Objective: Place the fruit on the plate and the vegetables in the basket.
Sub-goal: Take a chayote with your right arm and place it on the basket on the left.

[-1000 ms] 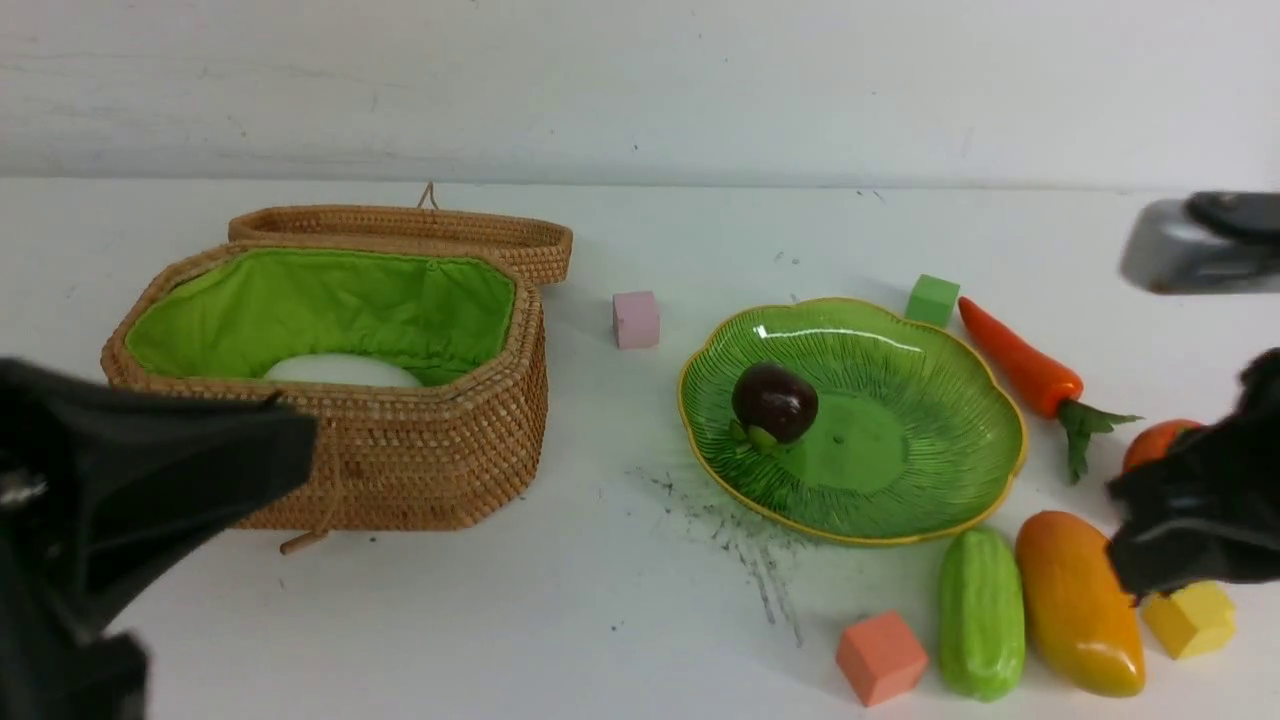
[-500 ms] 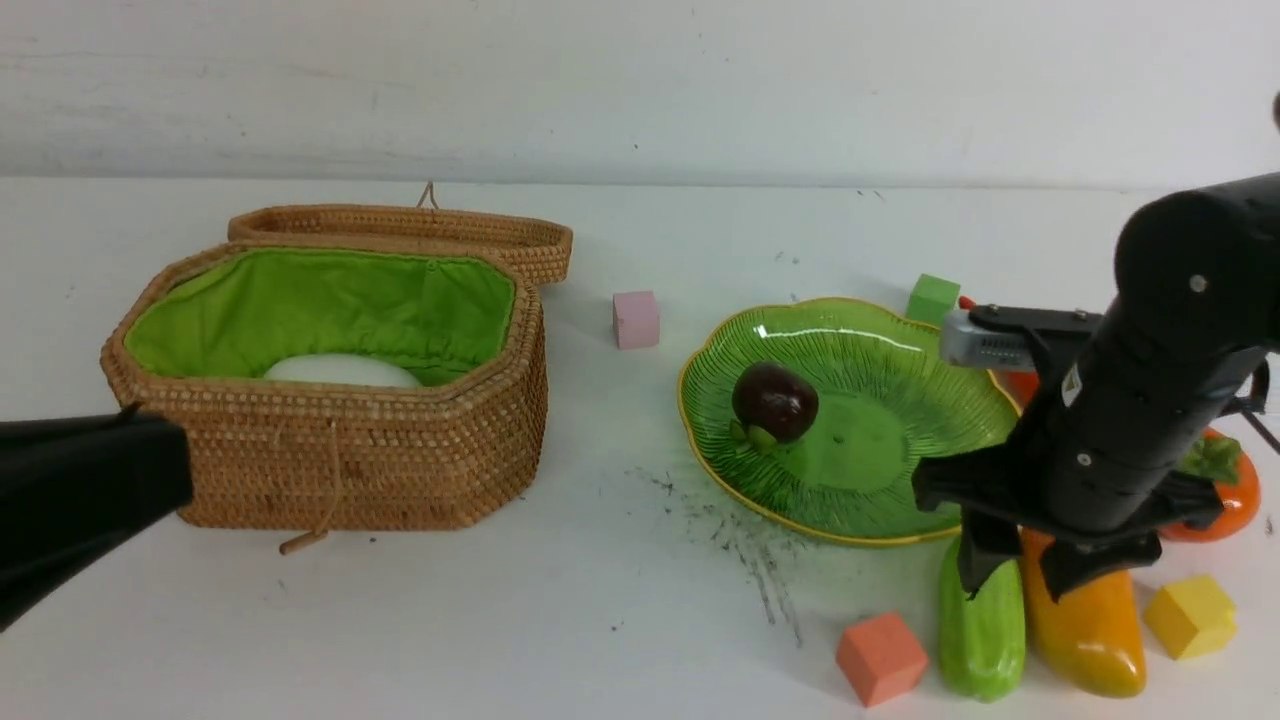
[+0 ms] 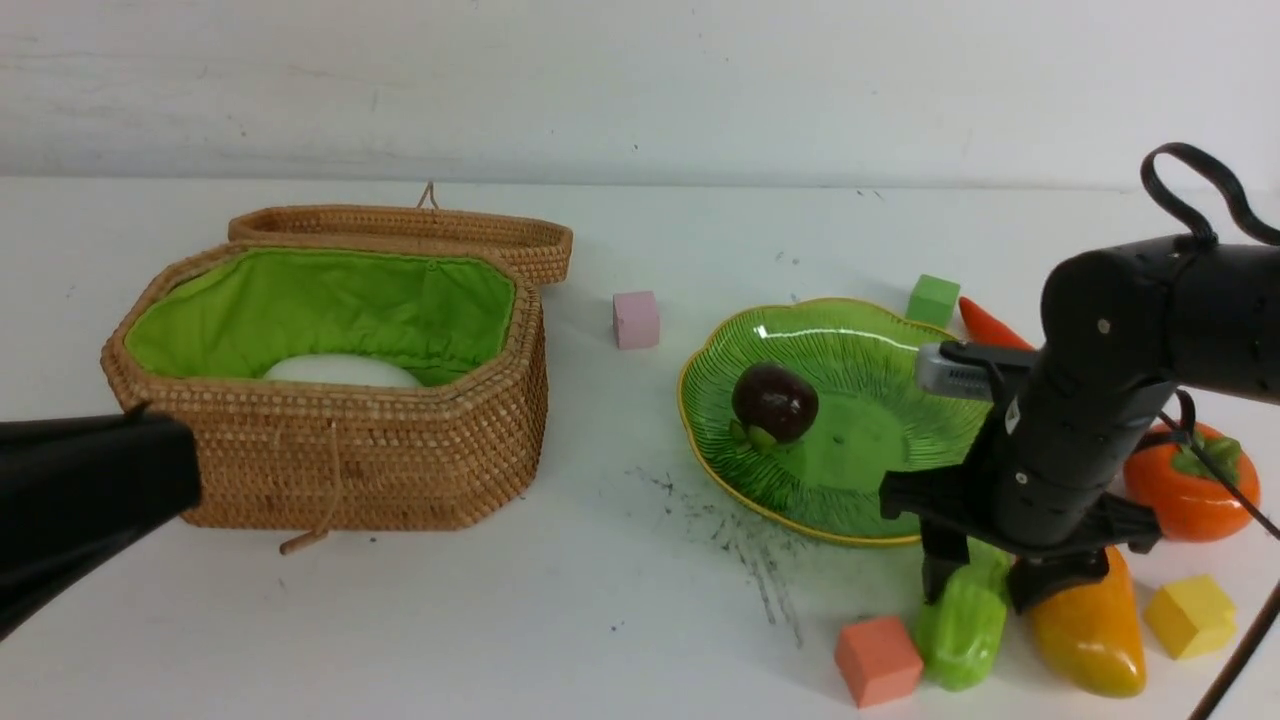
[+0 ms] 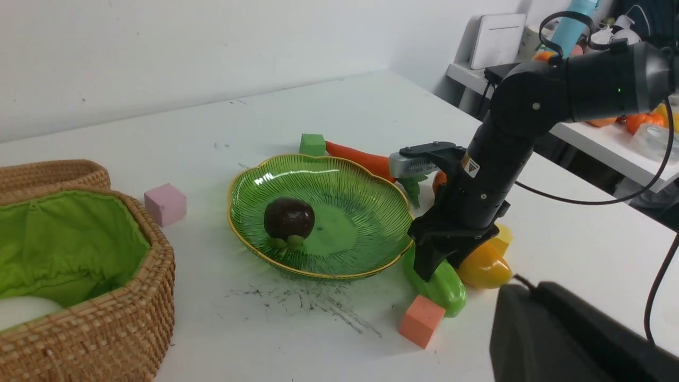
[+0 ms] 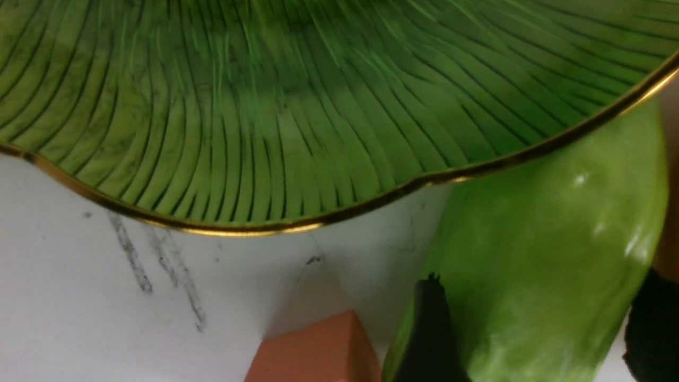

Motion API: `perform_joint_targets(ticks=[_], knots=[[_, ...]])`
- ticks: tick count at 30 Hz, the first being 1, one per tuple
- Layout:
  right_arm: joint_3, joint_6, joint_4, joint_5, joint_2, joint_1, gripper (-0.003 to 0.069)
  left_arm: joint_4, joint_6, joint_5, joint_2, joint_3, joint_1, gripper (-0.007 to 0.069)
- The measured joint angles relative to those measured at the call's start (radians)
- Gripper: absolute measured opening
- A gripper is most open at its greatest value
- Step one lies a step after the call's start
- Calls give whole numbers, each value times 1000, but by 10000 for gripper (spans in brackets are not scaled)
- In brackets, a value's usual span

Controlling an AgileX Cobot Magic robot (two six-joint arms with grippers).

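Note:
My right gripper (image 3: 990, 588) (image 5: 538, 339) is open and low over the light green cucumber (image 3: 960, 630) (image 5: 541, 254), one finger on each side of it. The cucumber lies just in front of the green plate (image 3: 870, 340) (image 5: 265, 106), beside the mango (image 3: 1090, 630). A dark mangosteen (image 3: 775, 402) rests on the plate. The persimmon (image 3: 1185, 485) and the carrot (image 3: 985, 325) lie behind the arm. The white radish (image 3: 340, 370) is in the open wicker basket (image 3: 330, 470). My left gripper (image 3: 80, 500) hangs shut at the near left, holding nothing.
Foam cubes lie about: pink (image 3: 636, 319) between basket and plate, green (image 3: 932, 299) behind the plate, orange (image 3: 878, 660) touching the cucumber's near end, yellow (image 3: 1190, 615) right of the mango. The basket lid (image 3: 400, 225) lies open behind it.
My right arm swung in from the right and came down over the cucumber with its jaws opening. The cucumber has shifted and tilted. My left arm drew back toward the near left.

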Motion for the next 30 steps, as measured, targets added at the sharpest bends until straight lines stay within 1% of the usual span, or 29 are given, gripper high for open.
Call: perform_joint_targets(ticks=[11, 16, 19, 26, 30], knots=[[-5, 4, 26, -14, 14, -1, 474, -4, 3, 0, 0, 0, 0, -13], [-13, 4, 53, -6, 35, -5, 480, -4, 24, 0, 0, 0, 0, -13], [-13, 5, 91, -15, 57, -5, 491, -5, 26, 0, 0, 0, 0, -13], [-5, 5, 94, -1, 75, -3, 506, -6, 29, 0, 0, 0, 0, -13], [-5, 5, 87, -6, 75, -3, 486, -6, 31, 0, 0, 0, 0, -13]])
